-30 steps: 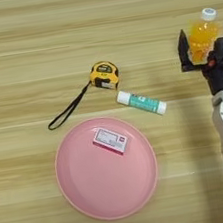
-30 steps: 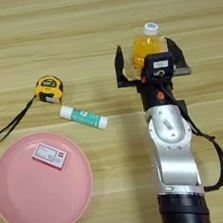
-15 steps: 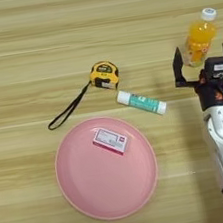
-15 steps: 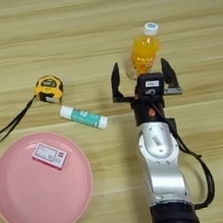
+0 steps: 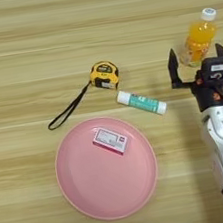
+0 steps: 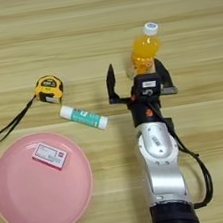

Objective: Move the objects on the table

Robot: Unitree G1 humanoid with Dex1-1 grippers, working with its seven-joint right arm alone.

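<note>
Your right gripper (image 6: 136,77) stands right of centre with its two black fingers (image 6: 111,83) spread wide, holding nothing, while the orange-juice bottle (image 6: 144,50) stands upright just above it, free of both fingers. To its left on the table (image 6: 69,18) you see the white tube (image 6: 83,117) lying slantwise and the yellow tape measure (image 6: 48,88) with its strap trailing left. In the lower left, the small card (image 6: 50,155) lies on the pink plate (image 6: 26,207).
</note>
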